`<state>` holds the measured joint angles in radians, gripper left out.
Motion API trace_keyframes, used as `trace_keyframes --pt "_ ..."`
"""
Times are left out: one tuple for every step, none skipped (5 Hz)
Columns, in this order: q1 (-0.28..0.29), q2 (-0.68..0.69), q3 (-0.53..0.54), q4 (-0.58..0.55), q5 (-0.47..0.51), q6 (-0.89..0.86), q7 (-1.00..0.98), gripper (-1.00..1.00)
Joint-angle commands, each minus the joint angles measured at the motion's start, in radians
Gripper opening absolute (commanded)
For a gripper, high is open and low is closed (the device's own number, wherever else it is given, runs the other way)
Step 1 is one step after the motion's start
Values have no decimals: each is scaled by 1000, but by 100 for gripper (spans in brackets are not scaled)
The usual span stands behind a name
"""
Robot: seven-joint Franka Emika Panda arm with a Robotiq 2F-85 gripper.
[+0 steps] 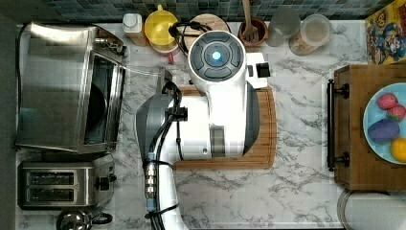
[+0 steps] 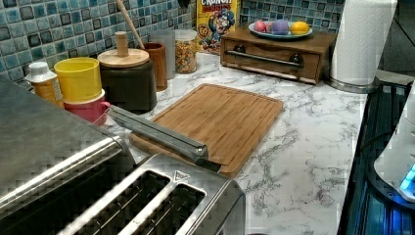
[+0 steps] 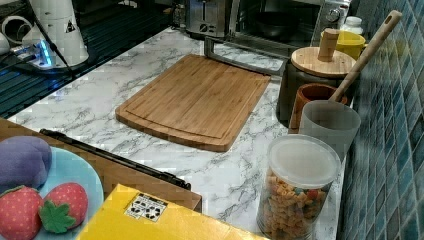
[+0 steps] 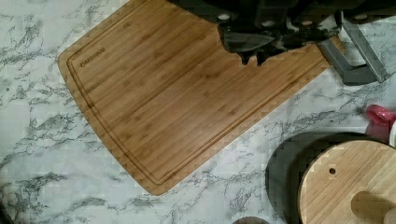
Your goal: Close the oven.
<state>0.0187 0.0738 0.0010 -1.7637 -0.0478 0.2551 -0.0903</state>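
oven (image 1: 67, 86): you find it at nine o'clock in the top view, steel box on the marble counter (image 1: 297, 191); its door lies dropped open, dark interior showing.
door handle (image 2: 156, 133): your long metal bar, lying just over the near edge of the cutting board in the left view.
cutting board (image 3: 195, 100): bamboo, bare, centre of the right view.
gripper (image 4: 252, 58): you see it dark above the board in the wrist view; whether the fingers are parted or closed, you cannot tell.
arm (image 1: 215, 96): white, over the board, centre of the top view.
toaster (image 1: 62, 184): two-slot, at seven o'clock in the top view, beside the oven.
jar with wooden lid (image 3: 312, 75): at one o'clock in the right view, beside the board.
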Motion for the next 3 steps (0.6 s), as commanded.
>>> trace_keyframes --pt "2 26 5 15 0 -8 -46 -100" --pt "-2 -39 4 -107 108 87 -182 -100" --pt "-14 -100 17 -258 238 185 -368 -100"
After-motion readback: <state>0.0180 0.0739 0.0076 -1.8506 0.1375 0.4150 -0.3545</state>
